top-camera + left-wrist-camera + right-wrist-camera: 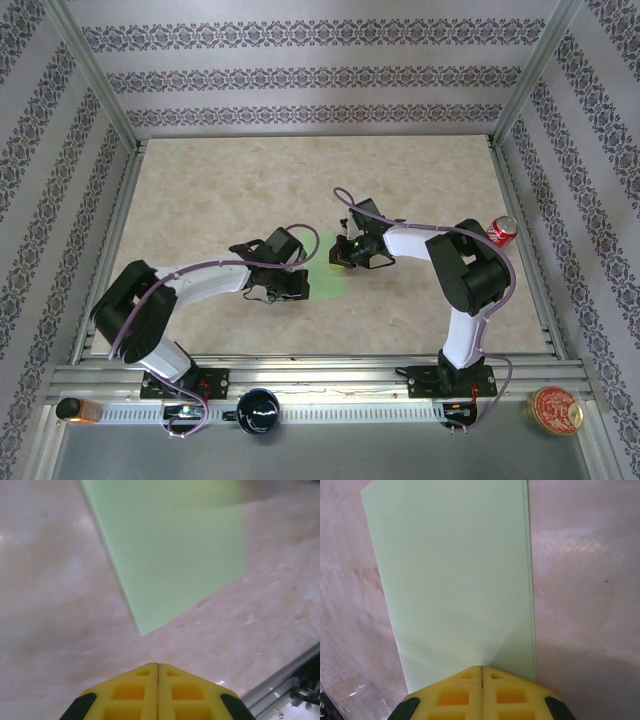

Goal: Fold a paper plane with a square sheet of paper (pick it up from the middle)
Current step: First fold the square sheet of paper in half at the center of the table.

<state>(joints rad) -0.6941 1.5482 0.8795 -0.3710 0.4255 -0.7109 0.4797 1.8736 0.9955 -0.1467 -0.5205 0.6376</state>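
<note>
Two grippers sit near the middle of the table [200,200], one on each side of the paper [328,274]. From the top cam the paper is a light-green strip lying flat. The left gripper [295,282] is at its 9 o'clock, and the right gripper [345,258] is around its 1 o'clock, over that end of it.

Right wrist cam: the yellow fingers [450,695] are clenched together and the near short edge of the paper runs in under their tips. A little pucker fans out from the pinch point, so it's grasping the paper. The paper looks like a narrow rectangle here, and along its right long edge you can see two layers not quite lined up.

Left wrist cam: the fingers [130,692] are pressed together too, with nothing between them. The paper lies toward 12 o'clock, and its nearest corner is a bit clear of the tips, not touching.

Off to the side, a red can [503,230] stands at the table's 3 o'clock edge. A black cup [258,410] and a gold tin [555,410] sit on the near ledge at 6 o'clock.
</note>
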